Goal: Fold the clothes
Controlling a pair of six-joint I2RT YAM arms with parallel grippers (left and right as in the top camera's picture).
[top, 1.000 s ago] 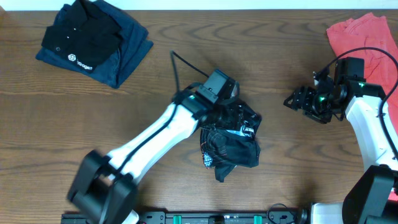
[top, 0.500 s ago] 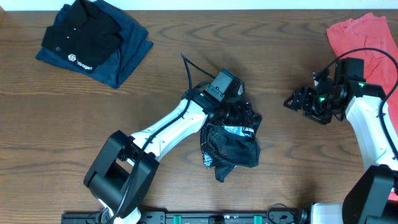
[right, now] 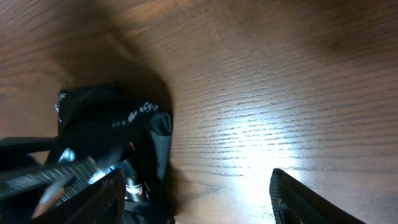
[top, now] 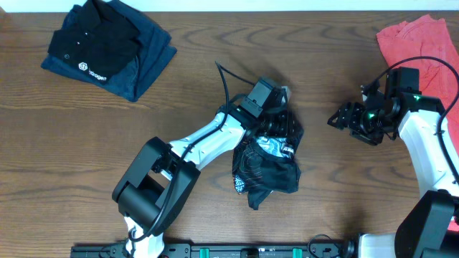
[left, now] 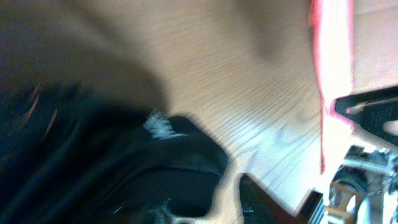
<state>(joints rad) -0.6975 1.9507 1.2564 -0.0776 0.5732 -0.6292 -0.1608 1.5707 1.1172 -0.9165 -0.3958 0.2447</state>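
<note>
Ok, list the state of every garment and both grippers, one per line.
jersey: unfolded, a crumpled heap on the table.
left gripper: above the jersey's top edge; jaws hidden, cannot tell if closed.
right gripper: open, empty, away from the jersey.
black polo: folded, lying on a navy garment.
coral-red garment: rumpled, partly out of frame.

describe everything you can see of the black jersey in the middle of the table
The black jersey is thin, dark fabric with small white logos and fine pale lines. It lies crumpled in a loose heap, not folded, near the middle of the wooden table. The left gripper is above its upper part; whether the jaws have closed on the cloth is unclear. Nothing else touches it.
</note>
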